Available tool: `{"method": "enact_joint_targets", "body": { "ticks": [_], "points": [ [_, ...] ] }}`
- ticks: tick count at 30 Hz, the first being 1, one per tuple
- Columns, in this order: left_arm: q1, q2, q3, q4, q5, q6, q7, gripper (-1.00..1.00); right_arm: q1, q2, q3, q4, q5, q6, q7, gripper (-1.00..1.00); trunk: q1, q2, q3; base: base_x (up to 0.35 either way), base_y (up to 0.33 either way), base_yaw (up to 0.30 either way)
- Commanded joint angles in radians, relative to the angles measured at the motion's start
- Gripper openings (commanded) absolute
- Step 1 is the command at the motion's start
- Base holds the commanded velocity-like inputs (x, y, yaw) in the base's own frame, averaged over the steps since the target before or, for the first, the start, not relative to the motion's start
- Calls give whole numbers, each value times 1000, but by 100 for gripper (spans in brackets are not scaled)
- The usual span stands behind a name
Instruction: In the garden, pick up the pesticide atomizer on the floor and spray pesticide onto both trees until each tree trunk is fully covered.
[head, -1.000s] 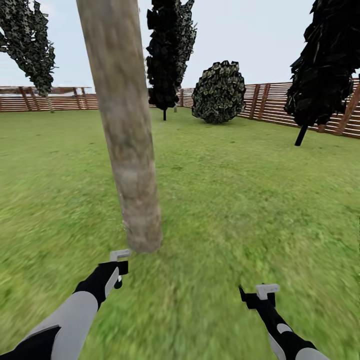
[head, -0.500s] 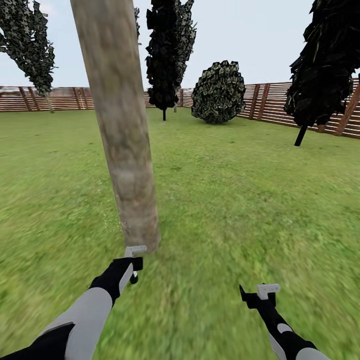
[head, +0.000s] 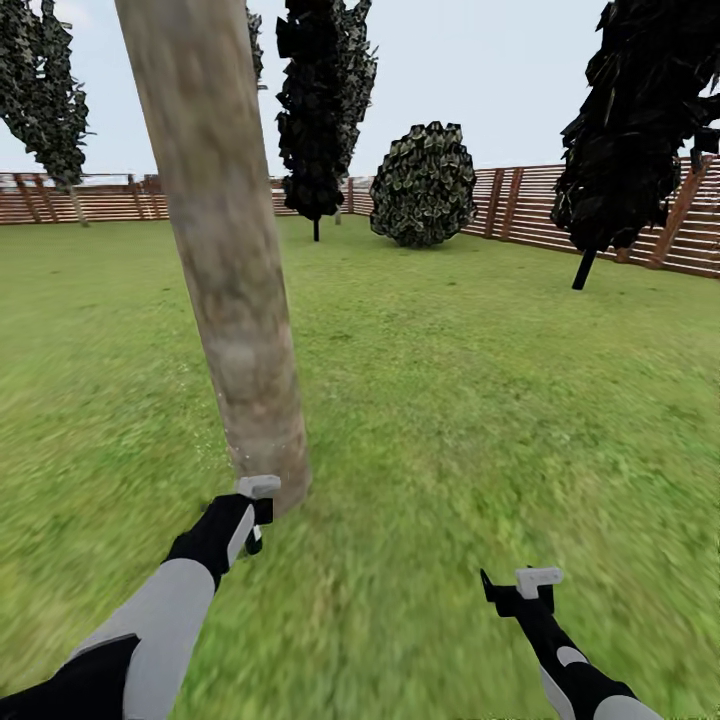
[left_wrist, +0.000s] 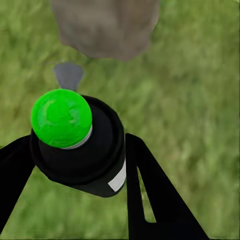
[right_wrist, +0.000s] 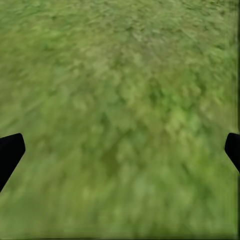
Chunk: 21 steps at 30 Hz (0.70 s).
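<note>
On my left, the left tool (head: 256, 512) is clenched on the pesticide atomizer (left_wrist: 80, 145), its green top pointing toward the foot of the tree trunk (head: 225, 270), which rises just ahead of it from the garden (head: 450, 400) grass. In the left wrist view the bottle sits snug between the black fingers (left_wrist: 150, 195). A few pale specks hang by the trunk's lower left side, possibly pesticide, though they are too faint to be sure. To spray well, I judge I should keep the nozzle square to the bark, start at the base and sweep upward, then circle for the far side. Further right, the right tool (head: 520, 585) hovers released over bare lawn, holding nothing. Against the frame a second ago, the left tool has crept closer to the trunk base, and the whole view has shifted slightly, so the camera has moved.
</note>
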Motion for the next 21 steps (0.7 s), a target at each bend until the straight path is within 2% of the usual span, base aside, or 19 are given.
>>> {"method": "enact_joint_targets", "body": {
  "ticks": [1,4,6,8,9,10,12,14,16,19,21],
  "points": [
    [-8,-18,0,-10,-9,15,1,-100,0,0,0,0,0,0,0,100,0,0,0,0,0,-71],
    [-28,-30,0,-20,-8,47,1,-100,0,0,0,0,0,0,-1,100,0,0,0,0,0,-25],
    [-34,-22,0,-23,-11,63,1,-100,0,0,0,0,-1,0,-1,100,0,0,0,0,0,-5],
    [-34,-2,0,-35,-13,72,2,-100,0,0,0,0,-1,0,-1,100,0,0,0,0,0,-1],
    [-33,21,1,-54,-11,85,2,-100,0,0,0,0,0,0,-1,100,0,0,0,0,0,0],
    [-31,56,4,-81,-7,110,0,-100,0,0,0,0,0,0,-1,100,0,0,0,0,0,0],
    [-25,75,0,-103,-7,127,-1,-100,0,0,0,0,0,0,-1,100,0,0,0,0,0,0],
    [-22,70,-2,-115,-9,132,-1,-100,0,0,0,0,0,0,-1,100,0,0,0,0,0,0],
    [-23,28,-2,-123,-10,133,-2,-100,0,0,0,0,0,0,-1,100,0,0,0,10,0,0],
    [-28,-3,-2,-126,-10,134,-3,-100,0,0,0,0,0,0,-1,100,0,0,0,181,0,0],
    [-29,-7,-2,-127,-11,135,-3,-100,0,0,0,0,0,0,-1,100,0,0,0,233,0,0]
  ]
}}
